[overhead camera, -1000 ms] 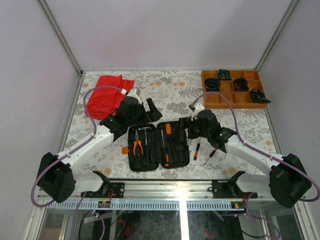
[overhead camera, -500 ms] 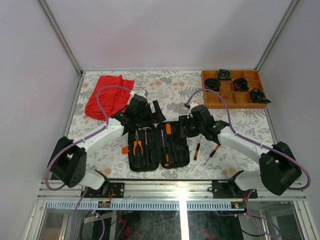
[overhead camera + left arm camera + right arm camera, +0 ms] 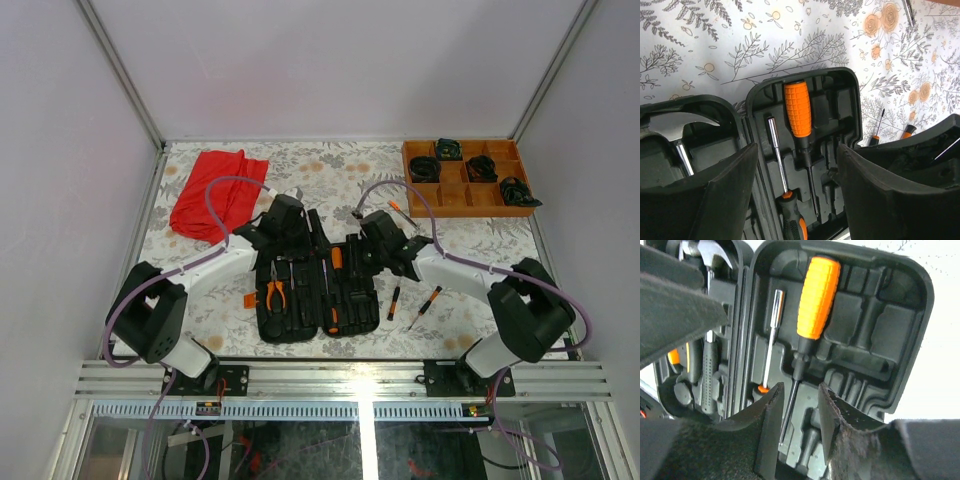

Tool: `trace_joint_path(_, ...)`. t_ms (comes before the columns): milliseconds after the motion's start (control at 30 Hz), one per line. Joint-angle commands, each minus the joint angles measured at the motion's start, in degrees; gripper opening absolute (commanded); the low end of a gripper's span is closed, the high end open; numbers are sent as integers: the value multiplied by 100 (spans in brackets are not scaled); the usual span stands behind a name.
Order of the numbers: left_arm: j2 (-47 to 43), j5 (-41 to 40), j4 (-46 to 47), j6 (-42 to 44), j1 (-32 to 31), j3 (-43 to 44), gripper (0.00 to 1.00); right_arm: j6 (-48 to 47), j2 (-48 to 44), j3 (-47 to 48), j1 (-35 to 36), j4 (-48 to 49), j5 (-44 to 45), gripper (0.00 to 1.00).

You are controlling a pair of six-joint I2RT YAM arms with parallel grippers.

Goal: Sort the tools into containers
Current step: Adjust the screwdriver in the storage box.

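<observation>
The black tool case (image 3: pixel 350 300) lies open in front of the arms. Its left half holds orange-handled pliers (image 3: pixel 275 293) and a hammer (image 3: pixel 675 127). The right half holds an orange-handled screwdriver (image 3: pixel 816 295) and a thin silver-shafted one (image 3: pixel 776 150). My left gripper (image 3: pixel 310 228) hovers open over the case's far edge, and the screwdrivers show between its fingers (image 3: pixel 725 195). My right gripper (image 3: pixel 799 390) is low over the right half, jaws partly open on either side of the orange screwdriver's shaft, gripping nothing. Two small screwdrivers (image 3: pixel 394 300) (image 3: pixel 425 305) lie on the table right of the case.
An orange-brown wooden tray (image 3: pixel 455 197) with black coiled bundles stands at the back right, and one more thin screwdriver (image 3: pixel 401 212) lies near it. A red cloth (image 3: pixel 215 190) is bunched at the back left. The table has a floral cover.
Both arms have swung inward and forward over the far edge of the open case. Both pairs of jaws have narrowed, the right more than the left.
</observation>
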Motion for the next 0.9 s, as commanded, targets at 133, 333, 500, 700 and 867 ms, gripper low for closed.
trace_joint_path(133, -67, 17, 281, -118, -9, -357, 60, 60, 412, 624, 128, -100, 236, 33)
trace_joint_path(333, -70, 60, 354, -131, -13, -606, 58, 18, 685, 799, 178, -288, 328, 29)
trace_joint_path(500, -79, 94, 387, -137, -10, -735, 56, 0, 924, 924, 243, -342, 339, 28)
trace_joint_path(700, -84, 152, 482, -179, -8, -912, 54, -41, 1101, 1037, 297, -424, 381, 25)
trace_joint_path(867, -66, 195, 546, -192, -14, -1025, 52, -71, 1220, 1092, 317, -541, 543, 22)
